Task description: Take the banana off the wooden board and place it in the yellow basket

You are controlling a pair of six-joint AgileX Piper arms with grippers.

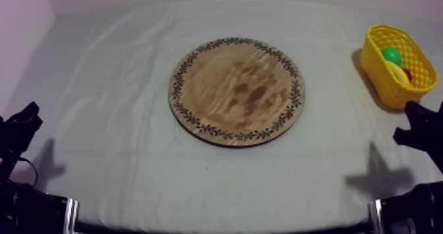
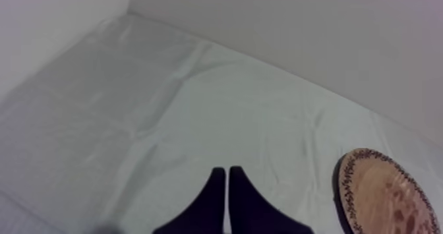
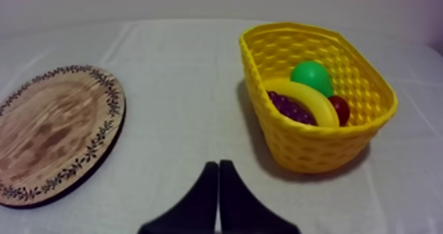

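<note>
Banana (image 3: 308, 99) — one, in one basket (image 3: 316, 147)

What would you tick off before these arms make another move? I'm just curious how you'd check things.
1. Round wooden board with a patterned rim bare of fruit: ok.
2. Yellow toy banana inside the yellow plastic basket, with the green toy pear, bunch of purple grapes and small red fruit: ok.
3. Basket upright on the grey-white cloth: ok.
4. Left tool shut on nothing, over the cloth beside the board: ok.
5. Right tool shut on nothing, apart from the basket: ok.
6. Banana lying steady: cannot tell.
</note>
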